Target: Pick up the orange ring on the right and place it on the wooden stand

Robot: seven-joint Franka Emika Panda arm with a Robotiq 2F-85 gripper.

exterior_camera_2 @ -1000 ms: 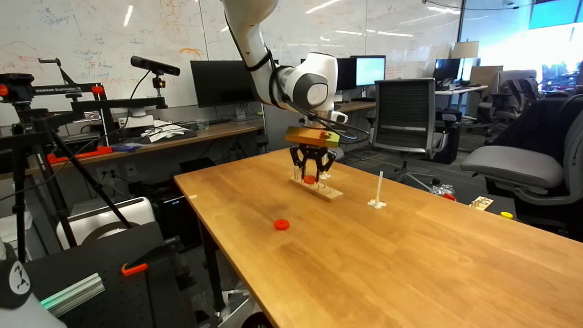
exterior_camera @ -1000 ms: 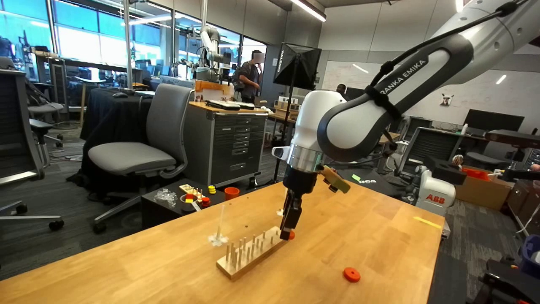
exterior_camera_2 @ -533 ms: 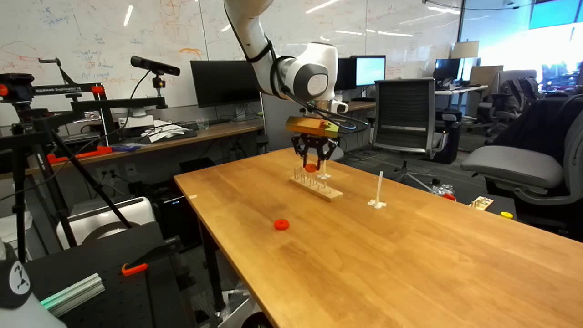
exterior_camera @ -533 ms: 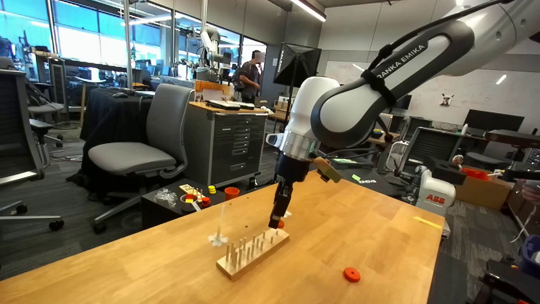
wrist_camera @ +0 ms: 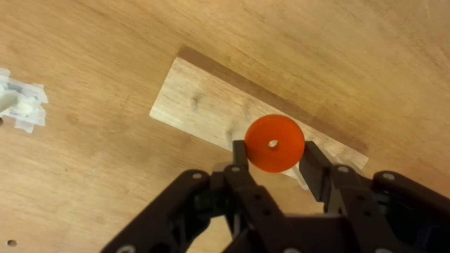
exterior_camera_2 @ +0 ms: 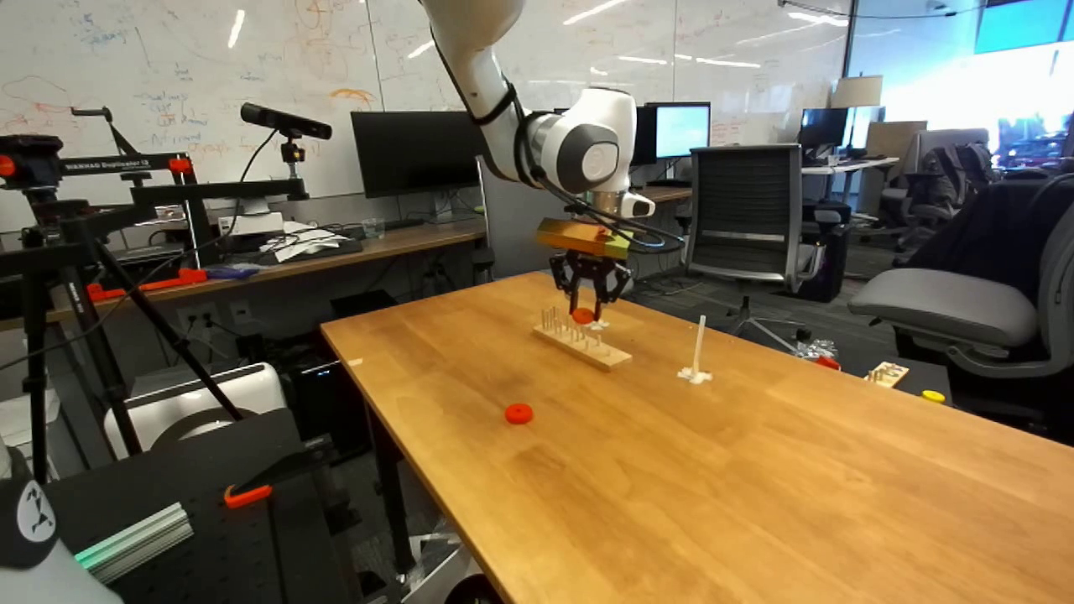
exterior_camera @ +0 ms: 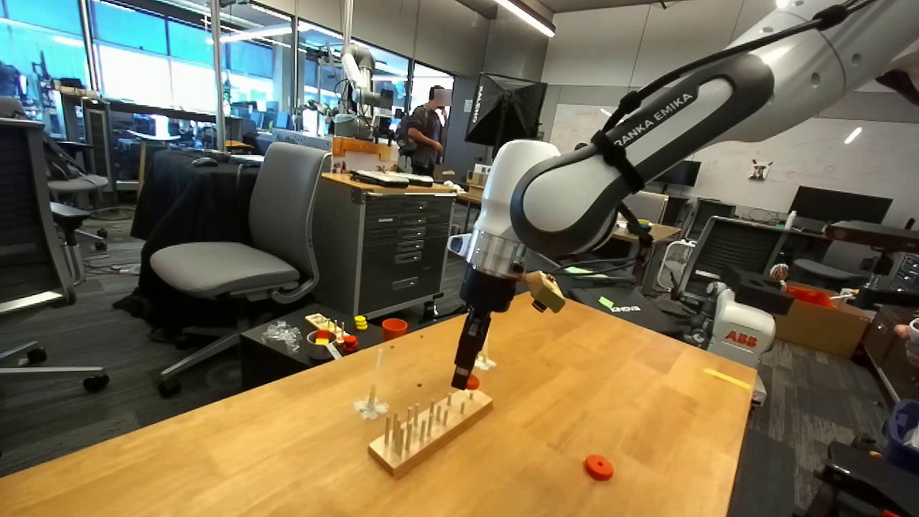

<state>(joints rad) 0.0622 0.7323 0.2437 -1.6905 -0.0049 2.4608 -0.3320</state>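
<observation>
From wrist only, held ring's (wrist_camera: 274, 131) hole

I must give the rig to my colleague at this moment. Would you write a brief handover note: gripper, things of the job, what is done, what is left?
Gripper: shut on the orange ring, holding it by opposite edges.
Orange ring: in the air, seemingly over the wooden peg stand.
Wooden peg stand: flat on the wooden table, no ring seated on it.
Second orange ring: lying apart on the table, not in the grip.
Done: the ring is picked up.
Left: set it on the stand and let go; how well it is lined up, I cannot tell.
</observation>
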